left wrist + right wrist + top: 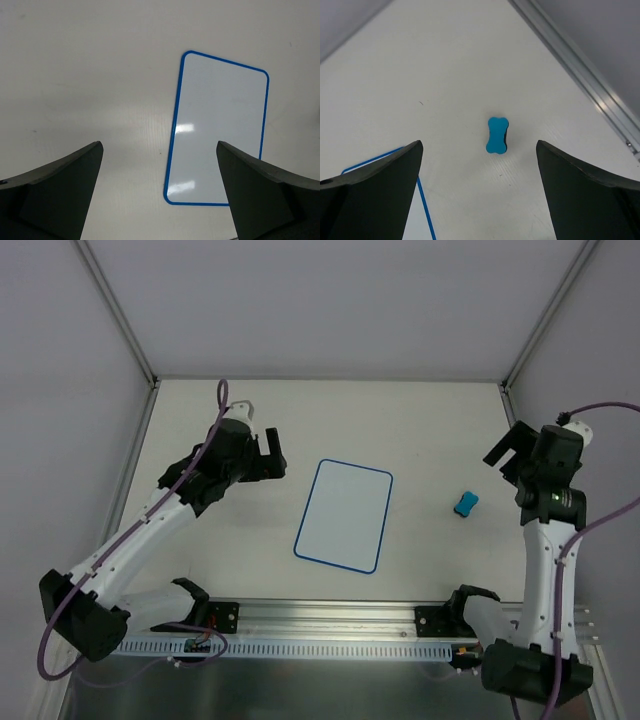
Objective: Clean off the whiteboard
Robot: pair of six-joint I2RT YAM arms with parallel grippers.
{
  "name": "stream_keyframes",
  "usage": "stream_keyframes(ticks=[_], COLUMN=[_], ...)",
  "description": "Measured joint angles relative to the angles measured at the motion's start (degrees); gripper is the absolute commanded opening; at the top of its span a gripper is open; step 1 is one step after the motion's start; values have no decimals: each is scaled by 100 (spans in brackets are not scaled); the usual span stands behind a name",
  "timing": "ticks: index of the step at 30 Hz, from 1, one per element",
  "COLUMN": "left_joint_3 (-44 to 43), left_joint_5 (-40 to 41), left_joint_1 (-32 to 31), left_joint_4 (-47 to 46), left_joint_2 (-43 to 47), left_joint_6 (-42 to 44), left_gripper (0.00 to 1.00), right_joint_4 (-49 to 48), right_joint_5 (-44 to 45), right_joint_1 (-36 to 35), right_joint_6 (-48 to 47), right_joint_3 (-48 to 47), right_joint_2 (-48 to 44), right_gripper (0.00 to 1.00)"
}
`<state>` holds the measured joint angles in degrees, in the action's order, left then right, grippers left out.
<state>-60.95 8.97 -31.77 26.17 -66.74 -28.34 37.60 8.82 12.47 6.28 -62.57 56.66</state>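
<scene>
- The small flat white rectangular whiteboard with a thin blue border lay flat near the middle of the pale table, slightly tilted, its surface bare of marks.
- A small bright blue bone-shaped eraser block sat on the table to the board's right, apart from it.
- The left gripper hovered beside the board's left edge, its 2 jaws spread wide and grasping nothing.
- The right gripper hung above the table beyond the eraser, its jaws likewise released, with the eraser seen between them in the wrist view.
</scene>
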Motion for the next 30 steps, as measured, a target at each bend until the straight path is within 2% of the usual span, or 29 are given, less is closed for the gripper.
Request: stream_keyframes(ticks=[4, 10, 16, 23, 30], left_joint_3=[-151, -433, -861, -1010, -1003], left_joint_5=[514, 1220, 1707, 1989, 2035], left_joint_1=[0, 0, 0, 0, 0], left_joint_4=[219, 391, 435, 476, 605], left_joint_2=[778, 2223, 3449, 4308, 4645], left_joint_6=[396, 975, 1523, 1902, 2046], left_gripper=[99, 99, 99, 99, 99], right_joint_4=[55, 175, 197, 208, 155], right_joint_5=[-9, -17, 221, 627, 885], right_joint_1=[2, -68, -942, -1615, -1917], right_joint_6=[-221, -678, -1204, -1779, -2144], right_joint_3=[-385, -1073, -1300, -1298, -1296], right_joint_2=[-979, -1908, -2529, -3324, -3950], right_gripper=[99, 99, 99, 99, 99])
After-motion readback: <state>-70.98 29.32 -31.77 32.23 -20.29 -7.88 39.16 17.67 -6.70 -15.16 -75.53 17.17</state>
